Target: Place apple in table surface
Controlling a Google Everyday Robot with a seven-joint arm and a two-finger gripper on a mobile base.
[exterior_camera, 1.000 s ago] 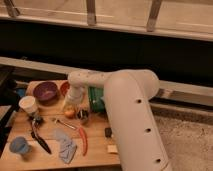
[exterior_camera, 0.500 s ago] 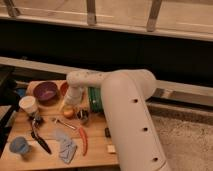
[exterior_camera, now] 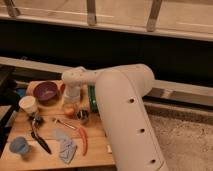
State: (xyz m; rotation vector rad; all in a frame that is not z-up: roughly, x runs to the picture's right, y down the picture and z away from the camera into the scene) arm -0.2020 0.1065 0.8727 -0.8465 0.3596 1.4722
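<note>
The apple (exterior_camera: 69,111), small and orange-yellow, shows against the wooden table surface (exterior_camera: 95,150), just left of a small steel cup (exterior_camera: 83,116). My gripper (exterior_camera: 70,103) points straight down right above the apple, at the end of the thick white arm (exterior_camera: 122,110) that reaches in from the lower right. The wrist hides the top of the apple, so I cannot tell whether the apple rests on the table or hangs in the gripper.
A purple bowl (exterior_camera: 46,91) and a white cup (exterior_camera: 27,104) stand at the back left. A green tray (exterior_camera: 92,98) lies partly under the arm. A red chili pepper (exterior_camera: 83,140), a blue-grey cloth (exterior_camera: 65,146), a black tool (exterior_camera: 38,133) and a blue cup (exterior_camera: 19,146) lie towards the front.
</note>
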